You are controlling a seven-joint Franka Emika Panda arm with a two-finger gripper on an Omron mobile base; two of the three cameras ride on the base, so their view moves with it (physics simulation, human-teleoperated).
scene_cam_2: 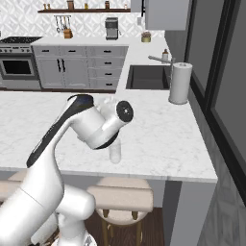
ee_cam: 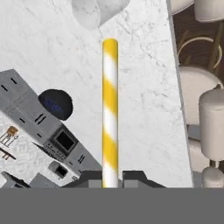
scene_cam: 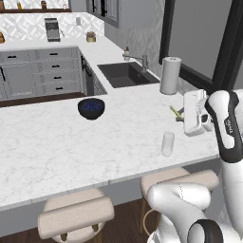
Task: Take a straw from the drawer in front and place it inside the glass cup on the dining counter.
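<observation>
The end effector is pinching the straw at its base, above the table. The cup stands nearby, apart from the bowl. The straw looks light, stiff and slick, so a low grip probably leaves its tip free to wobble.

The left base view looks forward and down from behind the arm's left; the right base view does so from its right. Both share the surface, glass cup and sink. The hand view looks closely along the tool at that surface
</observation>
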